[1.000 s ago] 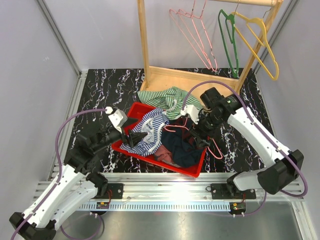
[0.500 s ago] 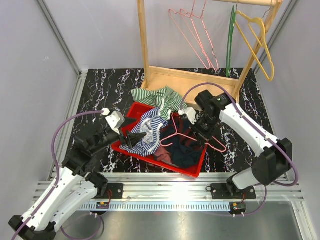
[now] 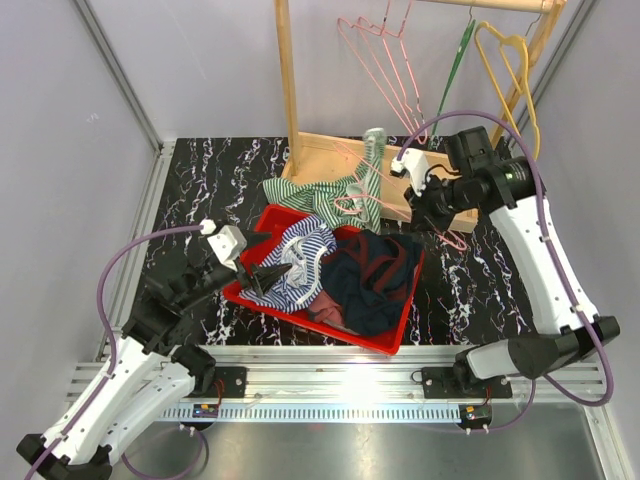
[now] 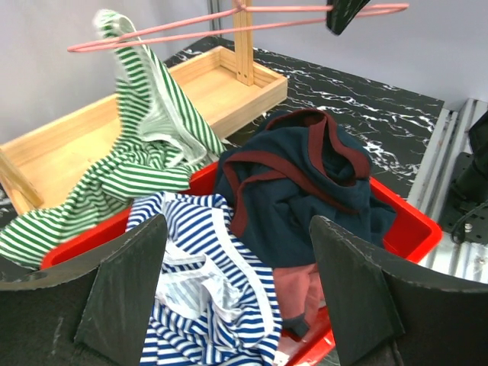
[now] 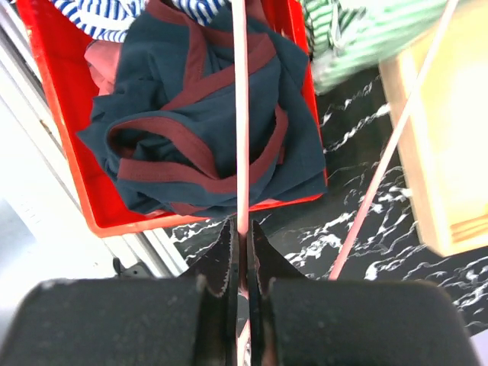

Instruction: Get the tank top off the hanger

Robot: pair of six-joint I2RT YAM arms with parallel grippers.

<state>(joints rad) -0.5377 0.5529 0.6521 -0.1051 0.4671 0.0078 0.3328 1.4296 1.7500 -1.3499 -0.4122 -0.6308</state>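
The black marbled surface (image 3: 200,190) carries a wooden rack (image 3: 288,80) at the back and a red bin (image 3: 398,338) of clothes in front of the arms. The green-striped tank top (image 3: 310,190) trails from the rack's base tray down to the bin's far rim. One strap is hooked high on the pink hanger (image 4: 229,21).

The likeliest trouble, as I judge it, is that the strap keeps riding along with the wire, so any further lift drags the whole garment instead of freeing it. The cloth could also catch on the tray's edge, or fall among the bin's other clothes (a blue-striped top (image 4: 206,305) lies just beside it and would be easy to seize by mistake). The thin wire could twist or slip in its pinch.

The right tool (image 5: 241,232) is clamped tight on the hanger's straight bar and holds it raised over the tray. The tank top hangs off the hanger's far end, well apart from those fingers. The left tool (image 3: 262,277) stands spread apart and empty, above the bin's left side. The tank top lies ahead of it, beyond the blue-striped top, and is not touched.
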